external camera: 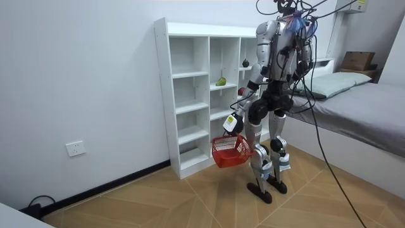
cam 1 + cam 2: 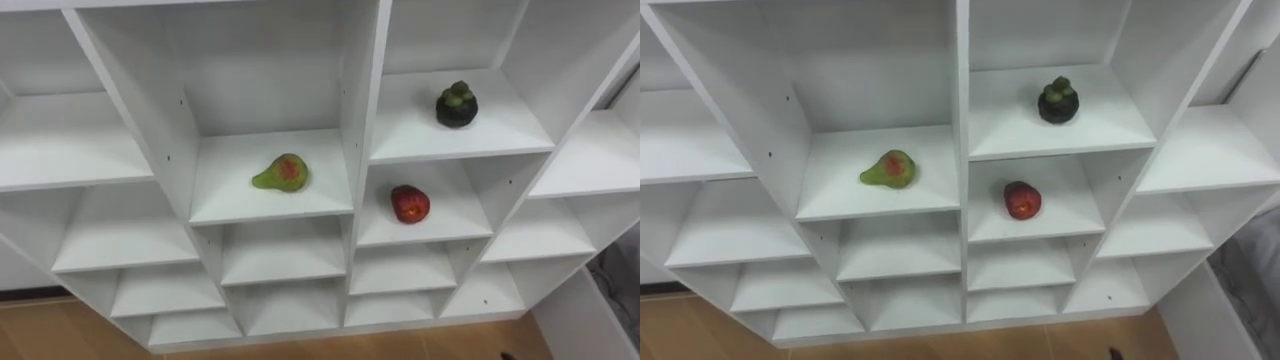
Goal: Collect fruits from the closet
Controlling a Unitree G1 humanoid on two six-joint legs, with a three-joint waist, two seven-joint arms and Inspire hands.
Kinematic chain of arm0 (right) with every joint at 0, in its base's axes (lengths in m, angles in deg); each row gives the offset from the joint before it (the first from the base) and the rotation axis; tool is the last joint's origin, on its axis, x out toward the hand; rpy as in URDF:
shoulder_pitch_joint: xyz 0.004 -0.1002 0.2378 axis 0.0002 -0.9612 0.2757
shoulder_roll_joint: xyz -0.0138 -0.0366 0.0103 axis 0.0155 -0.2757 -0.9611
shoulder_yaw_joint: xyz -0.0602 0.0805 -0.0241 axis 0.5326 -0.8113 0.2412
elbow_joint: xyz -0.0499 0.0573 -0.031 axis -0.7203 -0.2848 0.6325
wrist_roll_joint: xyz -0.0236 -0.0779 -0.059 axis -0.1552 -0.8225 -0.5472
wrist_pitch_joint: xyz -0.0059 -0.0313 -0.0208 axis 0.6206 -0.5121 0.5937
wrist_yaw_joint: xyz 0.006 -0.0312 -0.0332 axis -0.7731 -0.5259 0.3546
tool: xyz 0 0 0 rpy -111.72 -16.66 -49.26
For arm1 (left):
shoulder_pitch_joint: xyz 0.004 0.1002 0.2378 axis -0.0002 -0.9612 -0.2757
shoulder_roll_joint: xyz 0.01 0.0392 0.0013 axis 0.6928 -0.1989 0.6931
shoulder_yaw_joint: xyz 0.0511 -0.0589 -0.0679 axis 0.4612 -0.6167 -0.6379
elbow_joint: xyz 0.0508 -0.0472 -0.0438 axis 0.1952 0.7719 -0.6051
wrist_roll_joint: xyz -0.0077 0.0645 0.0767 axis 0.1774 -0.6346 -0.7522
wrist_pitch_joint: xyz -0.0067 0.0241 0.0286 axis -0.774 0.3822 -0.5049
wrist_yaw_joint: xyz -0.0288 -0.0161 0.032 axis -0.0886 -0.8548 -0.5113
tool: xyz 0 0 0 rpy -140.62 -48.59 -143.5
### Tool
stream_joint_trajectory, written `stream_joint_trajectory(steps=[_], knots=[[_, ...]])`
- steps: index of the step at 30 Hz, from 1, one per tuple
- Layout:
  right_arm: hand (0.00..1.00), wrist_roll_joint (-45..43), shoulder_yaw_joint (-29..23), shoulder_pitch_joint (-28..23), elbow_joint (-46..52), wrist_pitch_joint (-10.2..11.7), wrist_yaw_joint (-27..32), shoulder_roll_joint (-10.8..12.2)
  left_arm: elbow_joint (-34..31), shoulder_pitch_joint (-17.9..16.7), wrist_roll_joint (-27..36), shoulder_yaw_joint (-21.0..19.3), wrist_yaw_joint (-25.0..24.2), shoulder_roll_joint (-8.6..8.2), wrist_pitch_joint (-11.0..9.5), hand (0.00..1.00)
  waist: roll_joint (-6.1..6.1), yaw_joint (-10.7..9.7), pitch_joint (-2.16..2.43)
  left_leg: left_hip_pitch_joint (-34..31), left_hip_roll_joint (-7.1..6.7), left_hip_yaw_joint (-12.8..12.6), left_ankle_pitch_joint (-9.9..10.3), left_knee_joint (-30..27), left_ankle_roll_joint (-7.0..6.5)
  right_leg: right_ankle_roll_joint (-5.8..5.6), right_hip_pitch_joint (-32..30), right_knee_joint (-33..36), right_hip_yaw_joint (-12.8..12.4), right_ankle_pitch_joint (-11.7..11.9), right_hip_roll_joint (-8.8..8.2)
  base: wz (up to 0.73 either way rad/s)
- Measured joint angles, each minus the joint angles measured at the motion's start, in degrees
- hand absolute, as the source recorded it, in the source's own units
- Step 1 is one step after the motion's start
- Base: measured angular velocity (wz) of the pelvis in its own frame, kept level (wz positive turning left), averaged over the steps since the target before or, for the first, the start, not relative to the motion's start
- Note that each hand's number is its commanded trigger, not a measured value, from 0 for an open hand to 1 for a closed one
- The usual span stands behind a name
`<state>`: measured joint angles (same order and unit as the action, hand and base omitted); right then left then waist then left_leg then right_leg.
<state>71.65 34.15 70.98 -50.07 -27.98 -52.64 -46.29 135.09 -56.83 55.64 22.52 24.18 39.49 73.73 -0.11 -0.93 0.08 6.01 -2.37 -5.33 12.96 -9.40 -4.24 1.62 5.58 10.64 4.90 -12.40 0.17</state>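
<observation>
The robot stands on the wooden floor (image 1: 190, 202) facing the white open-shelved closet (image 2: 365, 100). Its left hand (image 1: 233, 122) hangs low, clenched round the handle of a red plastic basket (image 1: 231, 151). All 3 fruits lie in the closet: a red apple (image 2: 409, 203) in the third column from the left, a green pear with a red blush (image 2: 281, 173) in the compartment to its left, and a dark purple mangosteen (image 2: 456, 105) 1 shelf above the apple.
</observation>
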Motion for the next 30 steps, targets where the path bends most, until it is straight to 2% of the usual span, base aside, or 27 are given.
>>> stream_joint_trajectory(steps=[3, 7, 9, 12, 16, 18, 25, 28, 30], knots=[[0.00, 2.2, 1.8, -0.1, 4.9, 1.6, 1.3, 0.1, -2.0, -0.9, 3.4, 0.5, 0.9, -0.06, -1.1, 1.00, -0.19, -0.1, 0.17, -0.5, 0.01, 0.0, 0.0, 0.1, 0.00, 0.00, -0.6, 0.0, -0.1, 0.0, -0.02, 0.00], [0.00, 2.6, 2.6, -2.4, 11.1, 2.4, 2.2, 0.1, -1.9, -1.7, 3.7, 0.5, 1.3, 0.04, -3.5, 1.00, -0.16, -0.1, 0.16, -0.6, 0.02, -0.1, 0.0, 0.5, 0.00, 0.00, -0.9, 0.0, 0.0, 0.0, 0.02, -0.01], [0.00, 2.5, 3.1, -3.3, 16.3, 4.2, 4.0, 0.0, -0.8, -1.8, 4.2, 0.5, 2.6, 0.39, -5.1, 1.00, -0.18, -0.3, 0.06, -0.7, 0.04, -0.5, 0.0, 0.6, 0.00, -0.01, -1.1, 0.0, -0.1, 0.0, 0.05, -0.09], [0.00, 2.1, 3.2, -3.4, 21.2, 6.1, 6.1, -0.2, -0.7, -2.1, 5.9, 1.5, 3.4, 0.86, -6.5, 1.00, -0.14, -0.4, 0.08, -0.9, 0.02, -0.6, 0.0, 0.6, 0.00, -0.02, -1.5, 0.0, -0.1, 0.0, 0.01, -0.07], [0.00, 0.3, 3.6, -3.4, 26.1, 7.0, 7.4, -0.3, -0.2, -2.3, 5.8, 1.5, 3.3, 0.86, -7.2, 1.00, -0.02, -0.4, 0.13, -1.0, -0.01, -0.7, 0.0, 0.6, -0.01, -0.02, -1.6, 0.0, -0.2, 0.0, -0.02, 0.00], [0.00, -0.3, 3.6, -3.3, 27.3, 8.4, 8.0, -0.4, 0.0, -2.3, 5.9, 1.4, 3.2, 0.94, -7.2, 1.00, -0.01, -0.3, 0.14, -1.0, -0.01, -0.7, 0.0, 0.5, -0.02, -0.02, -1.6, 0.0, -0.2, 0.0, -0.03, 0.00], [0.00, -0.2, 4.0, -2.9, 29.2, 9.0, 9.9, -0.5, 3.9, -1.0, 6.0, 1.5, 2.8, 1.03, -8.2, 1.00, -0.14, 0.0, 0.10, -0.4, 0.03, -0.8, 0.0, 0.3, -0.01, -0.03, -0.8, 0.0, -0.2, 0.0, 0.00, 0.00], [0.00, -0.2, 5.2, -2.7, 32.7, 9.0, 11.2, -1.1, 4.2, -0.7, 5.7, 2.0, 2.0, 1.09, -8.3, 1.00, -0.30, 0.9, 0.08, -0.7, 0.16, -0.9, 0.0, 0.3, 0.00, 0.15, -1.3, 0.2, -0.4, 0.2, 0.22, -0.06], [0.00, -0.2, 6.5, -2.5, 35.1, 10.2, 12.2, -2.0, 4.2, -0.3, 5.6, 2.0, 2.1, 1.10, -8.3, 1.00, -0.50, 1.6, -0.05, -0.8, 0.29, -0.9, 0.0, 0.3, 0.03, 0.20, -1.2, 0.1, -0.3, 0.4, 0.35, 0.00]])
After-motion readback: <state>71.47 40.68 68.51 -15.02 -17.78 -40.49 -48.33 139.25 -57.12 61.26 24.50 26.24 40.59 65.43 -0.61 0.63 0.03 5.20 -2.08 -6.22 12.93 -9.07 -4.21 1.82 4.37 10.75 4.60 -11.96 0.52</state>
